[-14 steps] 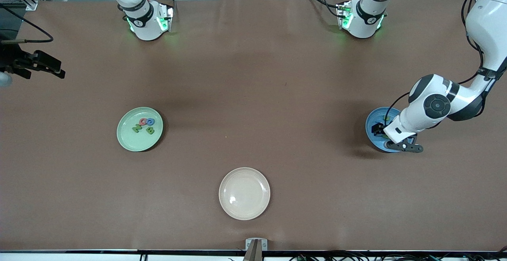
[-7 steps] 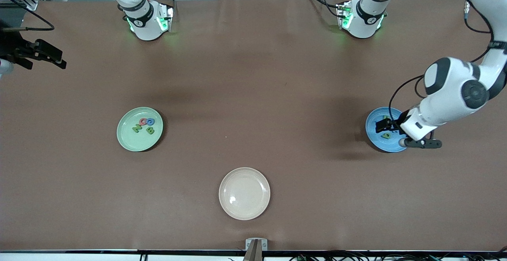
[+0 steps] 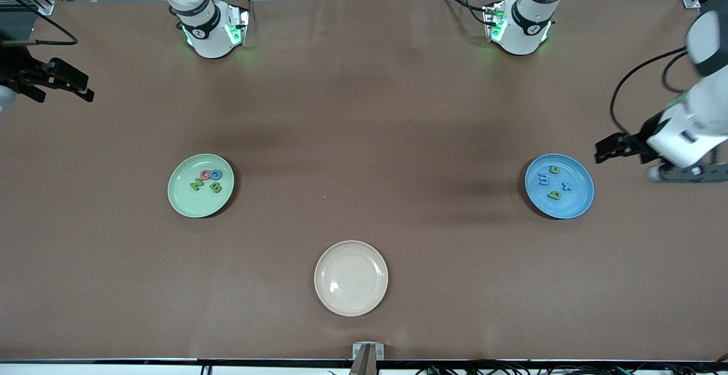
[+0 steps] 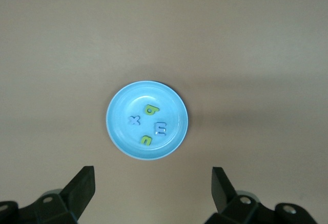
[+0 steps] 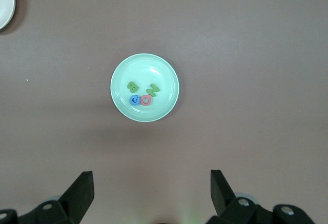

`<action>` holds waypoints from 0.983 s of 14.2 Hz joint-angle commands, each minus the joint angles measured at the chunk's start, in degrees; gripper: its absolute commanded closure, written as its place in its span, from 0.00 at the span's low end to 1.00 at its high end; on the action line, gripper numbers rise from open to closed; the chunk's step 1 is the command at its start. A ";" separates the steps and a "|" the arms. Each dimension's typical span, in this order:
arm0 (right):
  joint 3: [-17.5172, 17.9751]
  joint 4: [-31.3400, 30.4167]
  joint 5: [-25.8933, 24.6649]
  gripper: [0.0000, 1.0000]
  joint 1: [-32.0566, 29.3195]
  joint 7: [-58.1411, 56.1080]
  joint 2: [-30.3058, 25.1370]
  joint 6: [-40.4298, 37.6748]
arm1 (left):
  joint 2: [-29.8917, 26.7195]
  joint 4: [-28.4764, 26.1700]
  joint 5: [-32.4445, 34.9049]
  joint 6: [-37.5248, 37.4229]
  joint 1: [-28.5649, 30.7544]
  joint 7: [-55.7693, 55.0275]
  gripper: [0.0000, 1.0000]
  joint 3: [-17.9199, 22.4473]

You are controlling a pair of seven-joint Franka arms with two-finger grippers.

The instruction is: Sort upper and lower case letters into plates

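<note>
The pale green plate (image 3: 182,204) (image 5: 120,108) holds the capitals: green Z (image 3: 196,184), pink-red Q (image 3: 206,175), blue G (image 3: 216,175) and green B (image 3: 215,187). In the sky blue plate (image 3: 583,196) (image 4: 117,131) lie the small letters: green u (image 3: 554,170), blue m (image 3: 544,180), blue x (image 3: 566,186) and green b (image 3: 554,195). My left gripper (image 3: 607,152) (image 4: 152,193) hangs open and empty over bare table beside the blue plate, toward the left arm's end. My right gripper (image 3: 85,89) (image 5: 151,193) waits open and empty over the table's edge at the right arm's end.
A cream-beige plate (image 3: 351,306) with nothing in it sits midway along the table, nearer the front camera than the other two plates. Both arm bases (image 3: 210,33) (image 3: 520,31) stand along the back edge. Brown cloth covers the table.
My left gripper has risen and drawn away from over the blue plate toward the left arm's end, uncovering the small letters. The right gripper has hardly moved.
</note>
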 commanded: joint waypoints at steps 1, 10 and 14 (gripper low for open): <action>0.62 -1.73 0.69 0.00 -0.70 0.64 -1.61 0.82 | -0.21 4.74 -3.21 -4.68 0.11 3.33 0.00 0.69; 0.62 1.00 0.78 0.00 -0.79 0.82 -0.11 -0.06 | -1.36 6.67 -1.11 -4.95 0.02 2.02 0.00 0.69; 0.62 2.93 0.87 0.00 -0.97 0.73 1.64 -0.15 | -1.18 6.85 -0.84 -4.95 -0.25 2.02 0.00 0.78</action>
